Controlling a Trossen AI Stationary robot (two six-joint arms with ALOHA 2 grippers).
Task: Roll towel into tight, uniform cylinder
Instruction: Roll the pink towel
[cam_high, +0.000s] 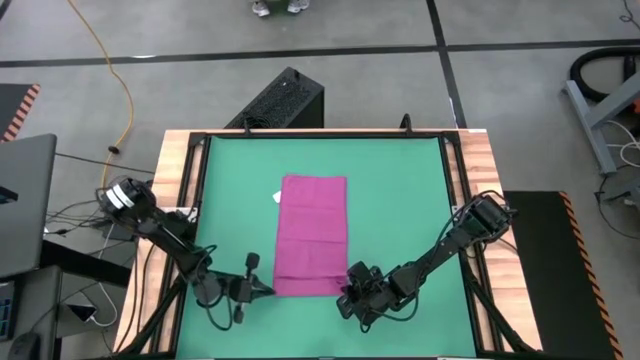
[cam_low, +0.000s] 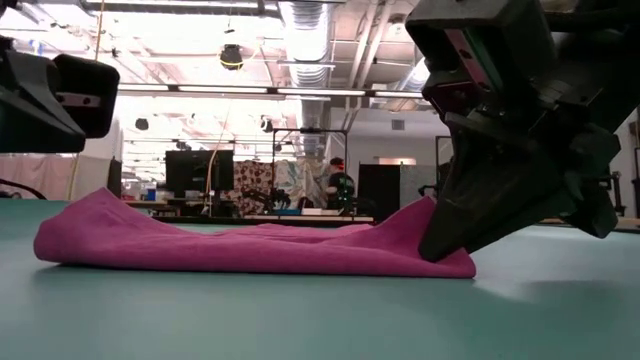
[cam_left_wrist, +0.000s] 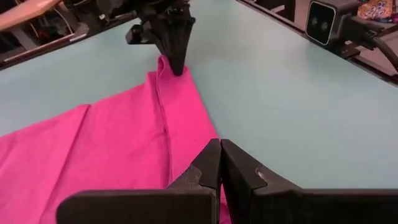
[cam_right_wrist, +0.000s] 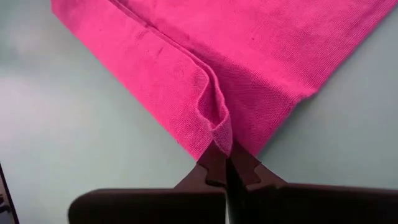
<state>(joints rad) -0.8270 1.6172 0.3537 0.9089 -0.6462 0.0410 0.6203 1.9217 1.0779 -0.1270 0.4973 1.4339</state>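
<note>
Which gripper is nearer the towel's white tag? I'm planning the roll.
Left. The left gripper is shut and empty near the towel corner on the white tag side; the right gripper holds the opposite corner.

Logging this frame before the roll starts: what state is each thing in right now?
Towel: lying flat and folded on the green mat, not yet rolled, near corners lifted slightly.
Left end effector: shut and empty, raised near the towel's near left corner.
Right end effector: shut on the towel's near right corner, cloth bunched up at its tips.
</note>
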